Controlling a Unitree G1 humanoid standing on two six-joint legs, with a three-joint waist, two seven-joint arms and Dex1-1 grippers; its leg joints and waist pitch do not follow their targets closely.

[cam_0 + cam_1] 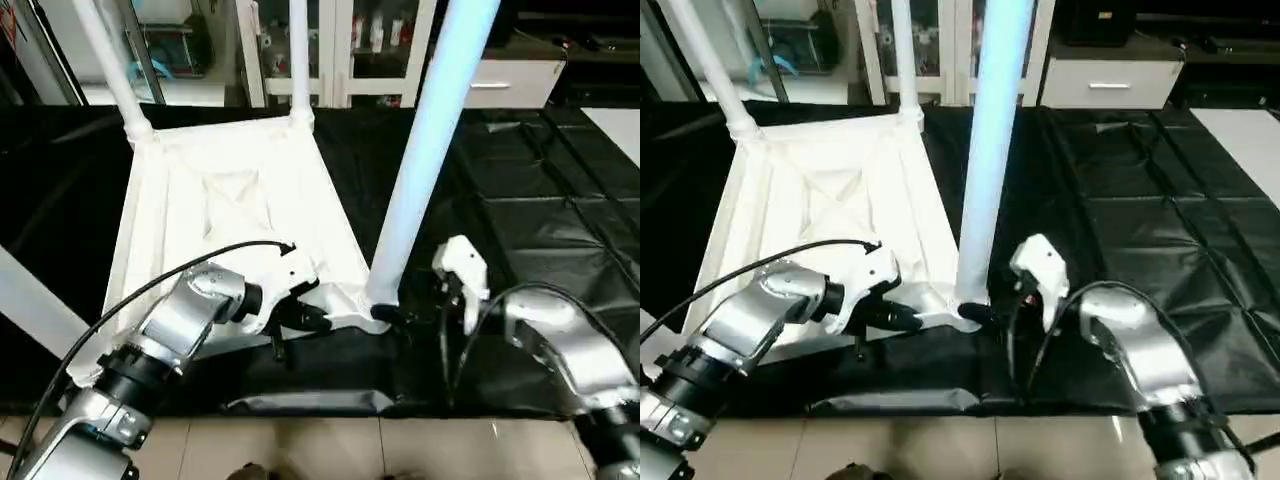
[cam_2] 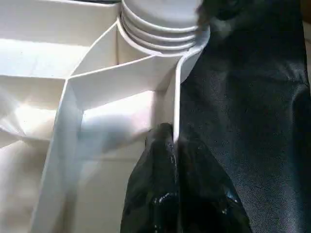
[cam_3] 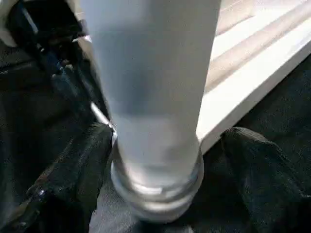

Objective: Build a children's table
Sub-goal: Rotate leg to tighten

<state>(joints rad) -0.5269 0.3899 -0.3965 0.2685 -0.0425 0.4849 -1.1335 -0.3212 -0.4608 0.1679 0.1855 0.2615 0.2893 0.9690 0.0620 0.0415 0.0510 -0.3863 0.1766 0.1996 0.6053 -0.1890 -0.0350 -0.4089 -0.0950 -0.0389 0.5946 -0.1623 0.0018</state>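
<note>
Tabletop (image 1: 230,200) lies upside down on the black-covered work table (image 1: 560,190), ribbed underside up, near your left-centre. Four legs stand up out of the corner sockets: two at the far corners (image 1: 110,60) and (image 1: 298,55), one big near-right leg (image 1: 430,150) straight ahead of you, and a near-left leg (image 1: 35,305) cutting across the left edge.

L gripper (image 1: 318,322): fingers together, pinched on the thin side wall of the top, right by the near-right socket. Wrist cam confirms: one dark finger (image 2: 155,179) either side of the rim wall, socket w/ ribbed collar (image 2: 160,29) just beyond.

R gripper (image 3: 160,160): fingers apart, one each side of the near-right leg's base, straddling it. Left-hand finger (image 3: 73,179) looks touching or nearly touching the collar; other finger (image 3: 262,170) stands off w/ a visible gap. Not clamped.

Behind the table: white cabinets (image 1: 380,50) along the back.
</note>
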